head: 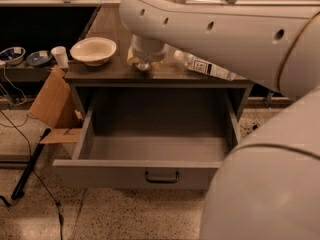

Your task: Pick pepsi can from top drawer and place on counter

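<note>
From my remote station I see the wide grey top drawer (115, 173) pulled fully out from the grey cabinet, with its small dark bar handle (161, 176) at the middle of the front panel. The part of the drawer floor that I can see is bare and grey.

The thick white robot arm (225, 29) crosses the upper part of the view. Its gripper (145, 62) is over the glossy grey-brown counter (110, 29), near the front edge and above the open drawer. It is slightly open and opening, but the wrist covers it, so I cannot tell if it holds something.

I also cannot tell where the dark blue pepsi can is; it does not show in this view.

On the counter, a round cream-white bowl (93, 50) stands to the left of the gripper, and a clear plastic bottle (205, 66) lies on its side to the right. A brown cardboard box (50, 104) leans beside the cabinet on the speckled floor (125, 214).
</note>
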